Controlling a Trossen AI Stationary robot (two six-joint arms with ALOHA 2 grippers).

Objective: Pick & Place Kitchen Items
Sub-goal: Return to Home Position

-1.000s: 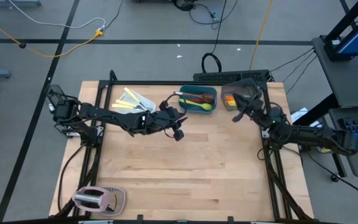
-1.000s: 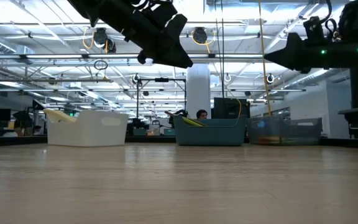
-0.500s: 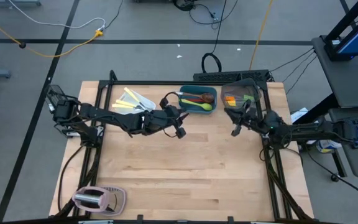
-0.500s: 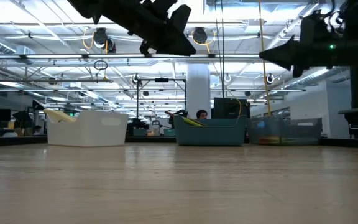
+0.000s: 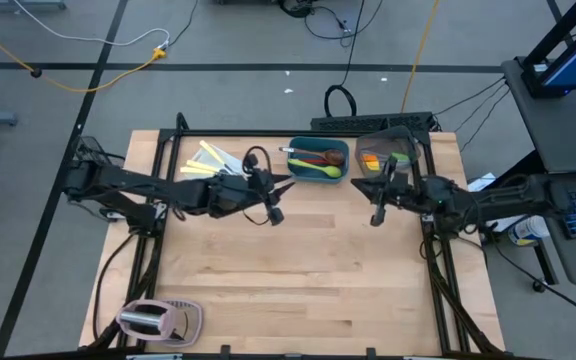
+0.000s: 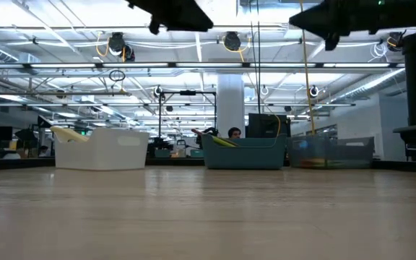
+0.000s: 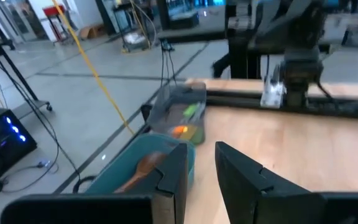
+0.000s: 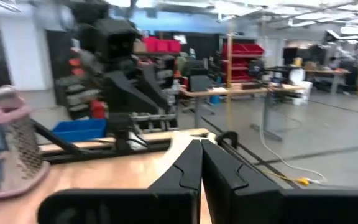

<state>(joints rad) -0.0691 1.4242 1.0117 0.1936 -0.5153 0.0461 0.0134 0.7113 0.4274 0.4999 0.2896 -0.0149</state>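
your left gripper (image 5: 271, 208) hangs in the air just in front of the teal tub (image 5: 295, 168), off its left corner. its jaws are released, with a small gap between them and nothing inside. your right gripper (image 5: 375, 212) hangs in front of the teal tub too, off its right side, well apart from the left one. its jaws are clenched tight together and hold nothing. both hang high above the bench (image 5: 298, 285).

the kitchen things lie in 3 tubs in a row at the far edge of the bench. inside the teal tub you can see 3 spoons (image 5: 320, 171), red, green and wooden. the white tub (image 6: 103, 150) stands to the left of the teal tub, near it, and yellow knives (image 5: 206, 160) lie in it. the smoky grey tub (image 6: 331, 153) stands just to the right of the teal tub, with orange and green spatulas (image 5: 373, 162) in it. the pink grater (image 5: 153, 318) sits far from the teal tub, at the near left corner of the bench.
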